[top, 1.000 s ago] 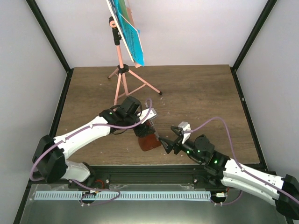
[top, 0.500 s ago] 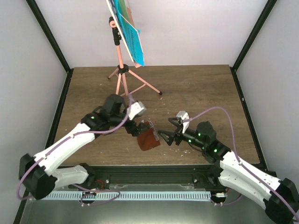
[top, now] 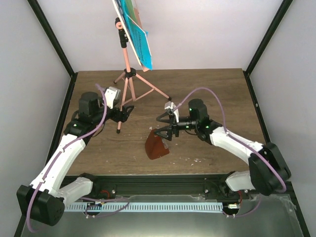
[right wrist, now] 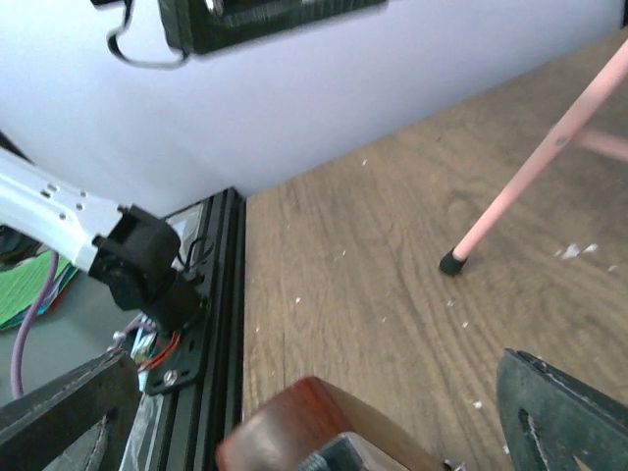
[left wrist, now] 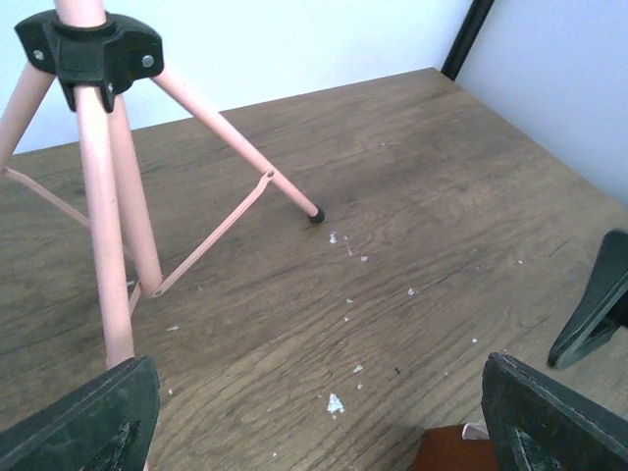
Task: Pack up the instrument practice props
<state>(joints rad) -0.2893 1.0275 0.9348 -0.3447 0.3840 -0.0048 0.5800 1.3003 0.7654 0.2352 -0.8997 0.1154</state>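
Currently, left gripper [top: 127, 112] splayed beside pink music stand [top: 129, 74], right gripper [top: 163, 127] splayed over reddish-brown metronome [top: 156, 146]

The music stand [top: 126, 59] is showing pale pink tubing with black joints and black foot tips. The sheet-music pages [top: 140, 44] are showing bright blue, with teal-green at the top. The metronome [top: 156, 147] is showing reddish-brown. The counter [top: 212, 98] is showing dark brown wood grain flecked with white.

Table [left wrist: 442, 196] matt grained wood; music stand [left wrist: 103, 245] smooth pink tubing; metronome [top: 156, 146] glossy reddish-brown.
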